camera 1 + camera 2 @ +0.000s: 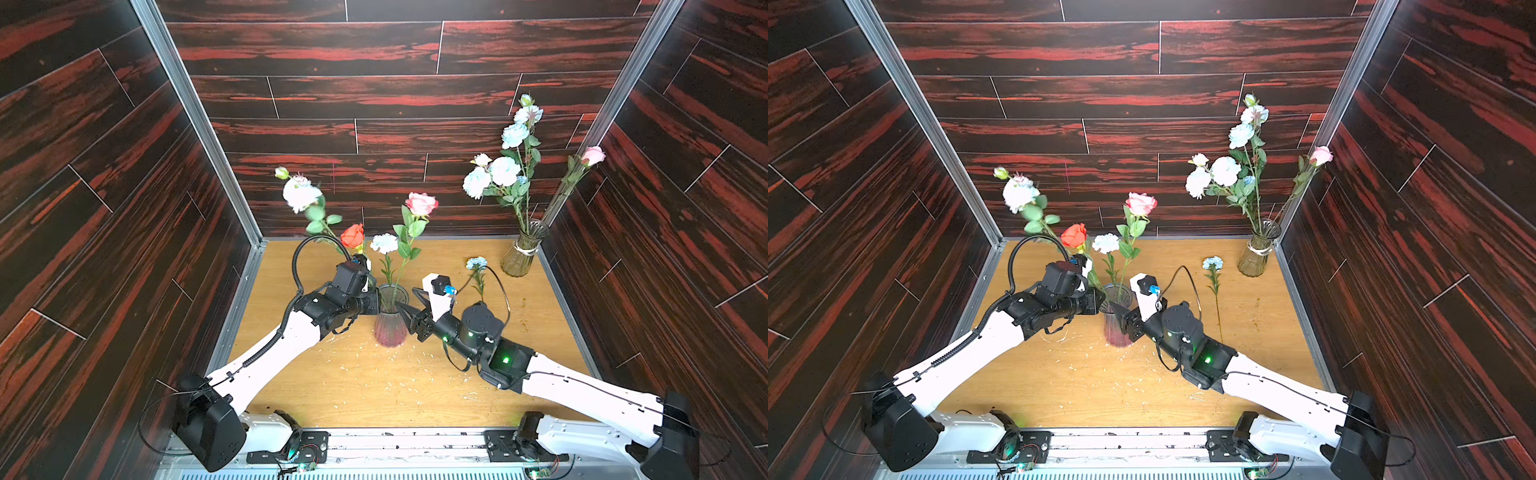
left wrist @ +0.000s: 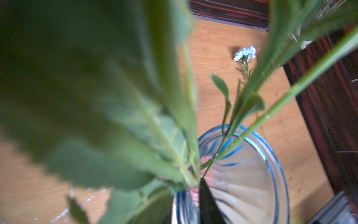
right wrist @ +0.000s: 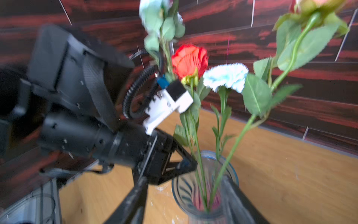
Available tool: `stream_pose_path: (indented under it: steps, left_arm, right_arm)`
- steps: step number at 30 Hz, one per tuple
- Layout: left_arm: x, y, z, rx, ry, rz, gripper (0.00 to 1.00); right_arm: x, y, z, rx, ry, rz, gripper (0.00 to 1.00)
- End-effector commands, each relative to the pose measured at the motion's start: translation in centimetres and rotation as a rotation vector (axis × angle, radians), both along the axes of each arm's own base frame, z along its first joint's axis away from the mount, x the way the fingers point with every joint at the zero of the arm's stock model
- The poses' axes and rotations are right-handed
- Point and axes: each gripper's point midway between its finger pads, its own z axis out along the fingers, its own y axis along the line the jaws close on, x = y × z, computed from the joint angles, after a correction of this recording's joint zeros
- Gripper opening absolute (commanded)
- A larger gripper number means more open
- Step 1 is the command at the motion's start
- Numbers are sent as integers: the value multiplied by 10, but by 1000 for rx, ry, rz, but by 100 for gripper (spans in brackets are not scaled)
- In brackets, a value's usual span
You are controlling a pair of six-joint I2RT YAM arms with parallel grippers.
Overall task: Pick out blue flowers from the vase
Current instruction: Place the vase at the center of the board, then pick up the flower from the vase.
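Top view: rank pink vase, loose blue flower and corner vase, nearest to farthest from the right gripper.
1. Pink vase, at the right gripper.
2. Loose blue flower, lying farther back.
3. Corner vase, far right.

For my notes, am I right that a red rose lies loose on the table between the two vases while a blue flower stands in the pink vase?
Not quite. The loose flower on the table between the pink vase and the clear vase is blue, not a red rose, as both top views show. A white flower tinged with blue stands in the pink vase.
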Motion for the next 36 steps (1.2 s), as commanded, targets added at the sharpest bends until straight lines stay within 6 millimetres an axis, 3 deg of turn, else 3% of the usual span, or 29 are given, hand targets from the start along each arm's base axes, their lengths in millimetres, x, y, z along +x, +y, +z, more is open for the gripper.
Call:
stream_pose_path:
  steps: [1, 5, 11, 17, 21, 26, 30, 34, 36]
  left_arm:
    - [-15, 19, -13, 72, 37, 5, 36]
    - [-26, 19, 5, 39, -14, -36, 41]
    - [-36, 29, 35, -1, -135, -39, 61]
    - [-35, 26, 39, 17, -133, -63, 62]
    - [-35, 34, 62, -24, -221, -21, 61]
    - [-36, 44, 91, -83, -344, 29, 54]
    - [-37, 49, 80, -141, -402, 68, 52]
    - [-44, 51, 56, -168, -442, 60, 52]
    - [-44, 61, 38, -149, -457, 105, 52]
  right_arm:
    - [-6, 2, -25, -122, 141, 17, 50]
    - [-3, 10, -26, -152, 188, 20, 39]
    - [6, 20, -33, -201, 241, 28, 30]
    - [20, 27, -36, -198, 291, 52, 26]
    - [39, 24, -34, -202, 326, 61, 17]
    - [54, 24, -46, -203, 416, 156, 9]
    - [52, 35, -55, -264, 433, 227, 6]
    - [52, 40, -68, -308, 448, 255, 6]
    - [55, 42, -73, -323, 448, 249, 6]
